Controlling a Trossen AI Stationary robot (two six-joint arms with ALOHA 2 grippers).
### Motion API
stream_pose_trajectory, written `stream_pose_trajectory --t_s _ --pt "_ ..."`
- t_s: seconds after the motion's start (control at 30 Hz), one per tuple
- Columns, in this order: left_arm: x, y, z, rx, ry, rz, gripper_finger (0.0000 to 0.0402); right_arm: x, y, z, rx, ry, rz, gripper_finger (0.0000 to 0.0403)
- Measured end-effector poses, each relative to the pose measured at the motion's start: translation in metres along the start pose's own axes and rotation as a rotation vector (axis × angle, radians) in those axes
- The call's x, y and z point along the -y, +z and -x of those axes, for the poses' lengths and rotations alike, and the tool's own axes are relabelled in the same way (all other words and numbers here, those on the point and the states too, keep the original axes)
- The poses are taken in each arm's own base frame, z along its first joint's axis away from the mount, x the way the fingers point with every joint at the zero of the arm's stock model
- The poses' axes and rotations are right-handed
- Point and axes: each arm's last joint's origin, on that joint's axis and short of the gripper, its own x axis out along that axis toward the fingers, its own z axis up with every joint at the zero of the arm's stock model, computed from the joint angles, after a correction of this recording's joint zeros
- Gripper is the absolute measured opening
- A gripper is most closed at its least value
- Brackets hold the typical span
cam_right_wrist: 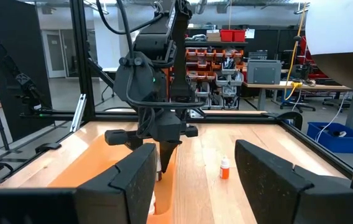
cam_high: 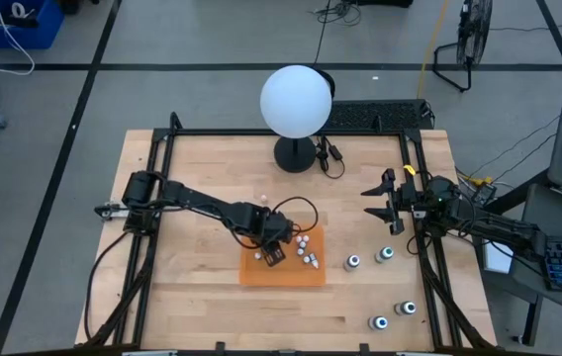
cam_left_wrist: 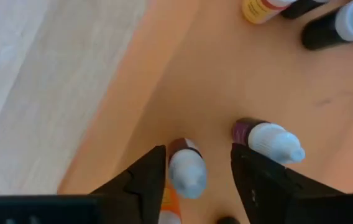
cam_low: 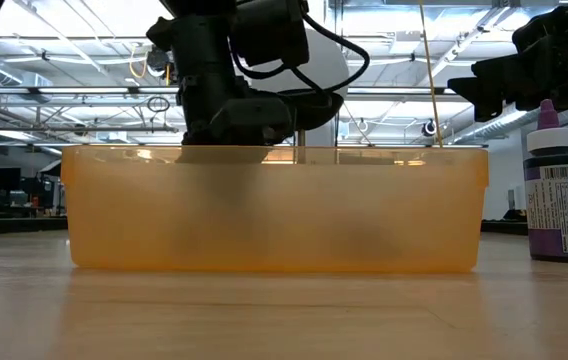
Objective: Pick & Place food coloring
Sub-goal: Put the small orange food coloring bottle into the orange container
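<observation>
A: Where do we find the left claw?

B: We see it down inside the orange tray, at the left end. Its fingers stand apart on either side of a reddish-brown bottle with a pale cap, and we can't see them touching it.

A: And the rest of the food coloring?

B: Just beside that one we spot a dark bottle lying on the tray floor, with a few more small ones near the tray's middle. Four bigger dark bottles stand on the worktop right of the tray, well apart from it.

A: The right claw?

B: We see it hanging above the worktop's right side, fingers apart, holding nothing
</observation>
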Motion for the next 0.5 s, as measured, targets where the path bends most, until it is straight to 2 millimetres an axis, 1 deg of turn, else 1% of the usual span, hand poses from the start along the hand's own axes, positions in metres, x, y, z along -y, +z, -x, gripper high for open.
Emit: stream_pose_trajectory --t_s 0.1,0.2,0.37,0.5 --pt "-0.001 0.001 0.006 -0.011 -0.028 0.003 0.0195 0.0 0.0 0.0 0.0 0.0 0.0 0.0207" --pt "0.0 0.004 0.02 -0.004 -0.042 0.007 0.0197 0.0 0.0 0.0 0.0 0.0 0.0 0.0207" --pt "-0.002 0.014 0.054 0.075 -0.026 -0.028 0.0186 0.0 0.0 0.0 0.001 0.0 0.001 0.0206" --pt "-0.012 0.017 0.086 0.172 0.074 -0.055 0.0173 0.0 0.0 0.0 0.0 0.0 0.0 0.0207"
